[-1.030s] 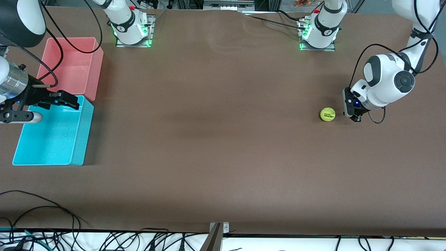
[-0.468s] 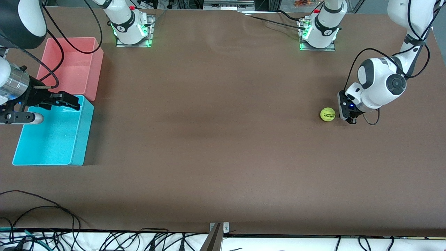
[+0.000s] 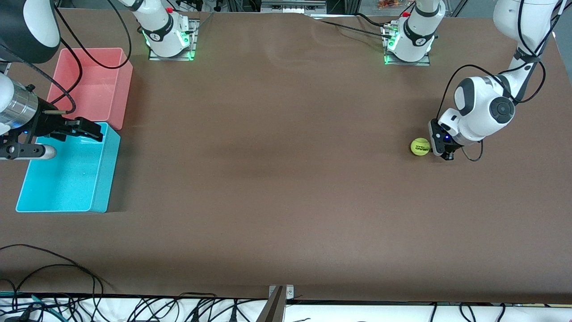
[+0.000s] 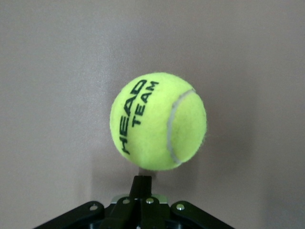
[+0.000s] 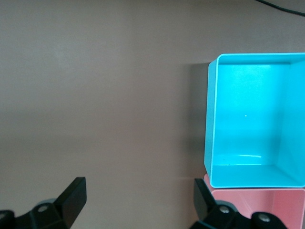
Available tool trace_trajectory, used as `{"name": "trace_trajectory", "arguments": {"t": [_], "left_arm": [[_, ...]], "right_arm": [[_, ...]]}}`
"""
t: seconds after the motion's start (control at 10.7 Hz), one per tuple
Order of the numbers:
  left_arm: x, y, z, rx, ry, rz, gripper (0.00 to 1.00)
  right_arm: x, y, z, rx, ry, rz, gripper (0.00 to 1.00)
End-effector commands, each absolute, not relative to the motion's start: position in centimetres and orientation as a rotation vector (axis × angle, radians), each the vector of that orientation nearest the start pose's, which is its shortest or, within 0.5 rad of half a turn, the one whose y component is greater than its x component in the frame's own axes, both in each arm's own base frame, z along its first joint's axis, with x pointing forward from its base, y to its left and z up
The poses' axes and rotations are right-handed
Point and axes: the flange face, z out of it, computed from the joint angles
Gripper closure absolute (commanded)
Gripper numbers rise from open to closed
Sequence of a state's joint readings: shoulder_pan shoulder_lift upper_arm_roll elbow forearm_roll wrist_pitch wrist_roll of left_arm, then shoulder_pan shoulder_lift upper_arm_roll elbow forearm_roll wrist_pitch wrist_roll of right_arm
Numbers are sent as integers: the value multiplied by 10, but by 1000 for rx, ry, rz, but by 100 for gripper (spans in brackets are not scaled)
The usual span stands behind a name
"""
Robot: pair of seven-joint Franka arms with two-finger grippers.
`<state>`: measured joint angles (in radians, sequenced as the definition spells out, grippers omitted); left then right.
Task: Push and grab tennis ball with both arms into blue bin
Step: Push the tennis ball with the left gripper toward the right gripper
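Observation:
The tennis ball (image 3: 420, 146) lies on the brown table near the left arm's end; it sits in the middle of the left wrist view (image 4: 158, 121), lettering "HEAD TEAM" showing. My left gripper (image 3: 446, 156) is low at the table, right beside the ball on the side toward the left arm's end, fingers shut together and empty (image 4: 143, 180); the tips are at the ball's edge, and I cannot tell whether they touch it. The blue bin (image 3: 103, 179) stands at the right arm's end. My right gripper (image 3: 89, 129) hovers open and empty over the bin's rim; the right wrist view shows its spread fingers (image 5: 138, 188) and the bin (image 5: 210, 119).
A pink bin (image 3: 124, 89) stands against the blue bin, farther from the front camera, and shows in the right wrist view (image 5: 257, 202). Bare brown table stretches between the ball and the bins. Cables hang along the table's front edge.
My left gripper has come down beside the tennis ball, moving slightly closer to it. The ball has not moved. The right arm has barely shifted.

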<state>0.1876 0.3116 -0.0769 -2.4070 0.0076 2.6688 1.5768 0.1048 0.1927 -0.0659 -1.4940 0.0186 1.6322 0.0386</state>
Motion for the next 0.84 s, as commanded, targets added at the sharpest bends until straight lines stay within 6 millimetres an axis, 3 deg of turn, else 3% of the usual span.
{"name": "trace_trajectory", "arguments": {"t": [0.0,0.28,0.37,0.56,0.66,0.75], "left_arm": [[488,47,177,-2404,2095,11,100],[488,30,172,-2439,2062,22,100],[490,10,170,-2466,2035,24,100],[487,-75,168,-2587,1918,18,100],[489,-106,173,-2629,1855,1,100],[490,-108,175,-2609,1853,7,100]], "right_arm": [[614,31,553,-3116,16,85,0],[615,31,550,-3117,16,87,0],[615,31,549,-3117,16,89,0],[615,34,550,-3119,7,87,0],[616,35,549,-3119,4,85,0],[618,36,544,-3119,2,97,0]]}}
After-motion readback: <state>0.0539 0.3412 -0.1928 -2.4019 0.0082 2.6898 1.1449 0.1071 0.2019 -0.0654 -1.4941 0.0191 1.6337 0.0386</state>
